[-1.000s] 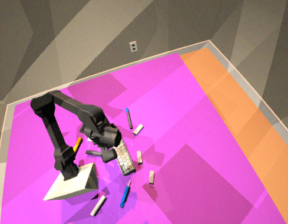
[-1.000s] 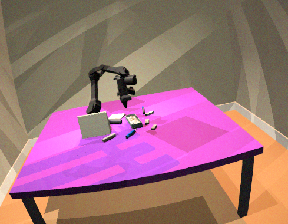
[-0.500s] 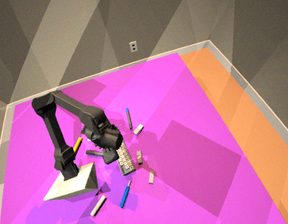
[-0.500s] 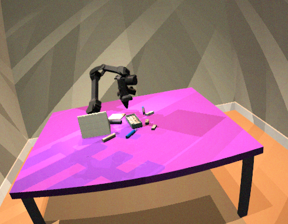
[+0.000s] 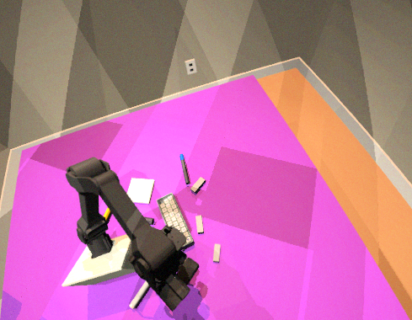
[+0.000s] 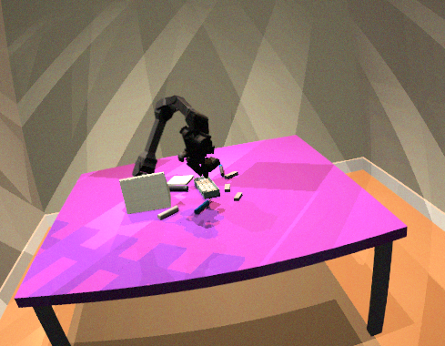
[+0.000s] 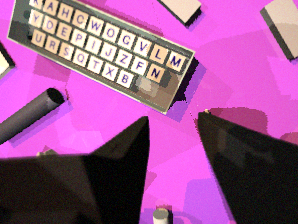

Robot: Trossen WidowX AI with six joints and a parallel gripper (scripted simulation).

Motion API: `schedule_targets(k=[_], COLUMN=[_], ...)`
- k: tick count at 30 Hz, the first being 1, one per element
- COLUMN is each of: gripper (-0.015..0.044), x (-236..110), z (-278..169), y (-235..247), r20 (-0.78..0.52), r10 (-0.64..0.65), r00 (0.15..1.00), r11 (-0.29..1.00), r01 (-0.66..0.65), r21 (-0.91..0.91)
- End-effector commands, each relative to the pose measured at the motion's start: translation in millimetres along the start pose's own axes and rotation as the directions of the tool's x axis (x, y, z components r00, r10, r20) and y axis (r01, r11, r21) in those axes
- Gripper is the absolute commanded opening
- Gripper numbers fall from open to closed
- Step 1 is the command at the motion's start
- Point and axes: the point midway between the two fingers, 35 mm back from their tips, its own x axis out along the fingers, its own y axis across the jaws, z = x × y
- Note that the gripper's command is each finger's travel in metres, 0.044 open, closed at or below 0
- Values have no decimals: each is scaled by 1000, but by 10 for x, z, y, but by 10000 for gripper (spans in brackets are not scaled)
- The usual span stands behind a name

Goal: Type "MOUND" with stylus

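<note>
The small keyboard (image 5: 174, 214) (image 6: 207, 187) (image 7: 100, 45) lies flat on the magenta table, with its M key at the right end in the wrist view. A blue stylus (image 6: 201, 207) lies on the table just in front of the keyboard; my arm hides it in the top view. My gripper (image 5: 184, 283) (image 6: 205, 175) (image 7: 173, 121) hangs above the table near the keyboard's near end. Its fingers stand apart with only bare table between them. A small grey round end (image 7: 160, 216) shows at the bottom edge of the wrist view.
A blue-tipped dark pen (image 5: 184, 168) and three beige blocks (image 5: 198, 184) (image 5: 199, 224) (image 5: 216, 253) lie around the keyboard. A dark cylinder (image 7: 27, 117), a white cylinder (image 5: 139, 296), a white pad (image 5: 141, 189) and a pale wedge (image 5: 98, 263) (image 6: 144, 192) lie to the left.
</note>
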Motion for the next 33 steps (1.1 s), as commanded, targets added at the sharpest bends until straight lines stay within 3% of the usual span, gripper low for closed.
schedule_targets(k=[1, 7, 33], gripper=[150, 150, 150], x=[-15, 37, 221], z=[-300, -729, -748], y=[-248, -508, -524], r20=[97, 219, 220], r10=[16, 23, 24], r00=[995, 975, 975], r11=[991, 950, 950], r01=[-3, 47, 47], r21=[-136, -309, -309])
